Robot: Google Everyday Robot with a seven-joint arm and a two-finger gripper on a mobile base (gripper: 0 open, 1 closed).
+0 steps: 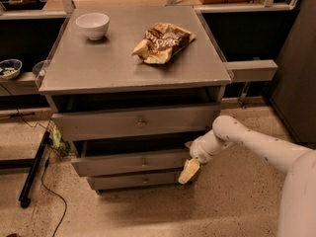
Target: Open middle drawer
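The grey cabinet has three drawers stacked under its top. The middle drawer (131, 163) is a flat grey front with a small round knob (144, 162), and it stands slightly pulled out below the top drawer (133, 123). My gripper (188, 171) hangs at the right end of the middle drawer's front, its yellowish fingers pointing down past the drawer's right corner. It is well to the right of the knob. The white arm reaches in from the lower right.
On the cabinet top (98, 68) sit a white bowl (93, 24) and a brown snack bag (162, 42). The bottom drawer (138, 180) is the narrowest. A black stand and cable (34, 169) lie on the floor at left. A shelf with a small bowl (9, 68) is far left.
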